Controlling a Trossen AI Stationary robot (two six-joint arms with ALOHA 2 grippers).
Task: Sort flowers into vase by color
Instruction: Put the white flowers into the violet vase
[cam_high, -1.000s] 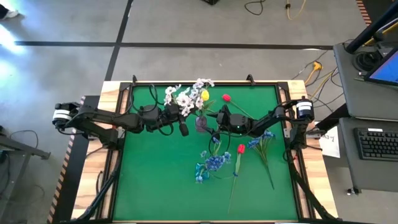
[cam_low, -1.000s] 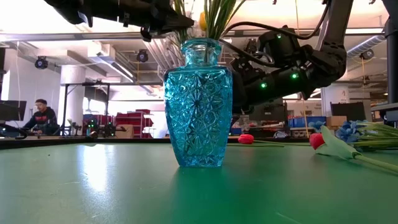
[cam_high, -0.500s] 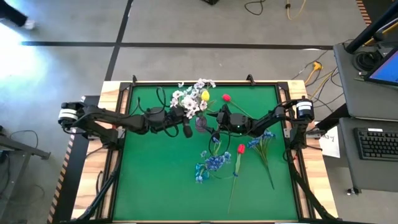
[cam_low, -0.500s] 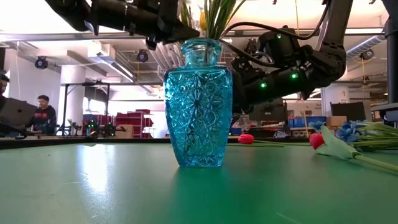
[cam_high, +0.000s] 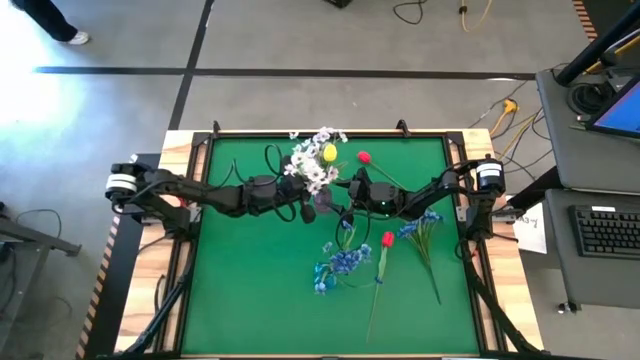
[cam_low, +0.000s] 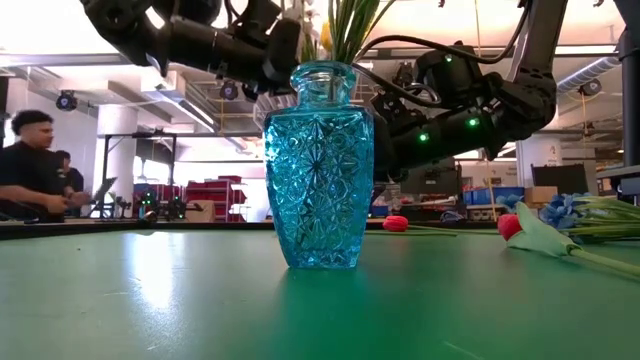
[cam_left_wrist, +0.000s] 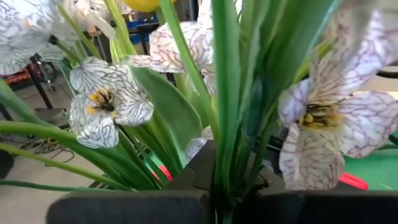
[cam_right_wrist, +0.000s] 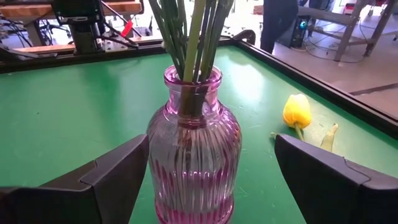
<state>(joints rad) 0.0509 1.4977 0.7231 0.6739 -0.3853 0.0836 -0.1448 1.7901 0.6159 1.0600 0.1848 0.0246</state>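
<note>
My left gripper (cam_high: 306, 207) reaches in from the table's left, shut on a bunch of white flowers (cam_high: 314, 165) with veined petals (cam_left_wrist: 112, 109). In the right wrist view, green stems stand in the neck of a pink ribbed glass vase (cam_right_wrist: 193, 155). That vase stands mid-table (cam_high: 325, 198). My right gripper (cam_right_wrist: 211, 180) is open, with one finger on each side of the vase's body. A yellow tulip (cam_right_wrist: 297, 112) lies on the mat beyond the vase, toward the far edge (cam_high: 329, 152). My left gripper pinches the white flowers' green stems (cam_left_wrist: 225, 180) between its two fingers, below the blooms, coming level from the table's left. The blooms stand above the fingers. My right gripper has one finger (cam_right_wrist: 118, 171) close against the pink vase's wall; whether it touches, I cannot tell. The other finger stands apart.
A blue cut-glass vase (cam_low: 318, 165) stands toward the near edge. Two red tulips (cam_high: 364, 157) (cam_high: 387, 239) and blue flowers (cam_high: 347, 260) (cam_high: 420, 225) lie on the green mat right of centre. The mat's left half (cam_high: 240, 270) holds nothing. A person (cam_low: 30, 165) moves in the room behind.
My left gripper has carried the white flowers toward the table's right, up to the pink vase, and the blooms now stand over it. The right arm has kept still.
</note>
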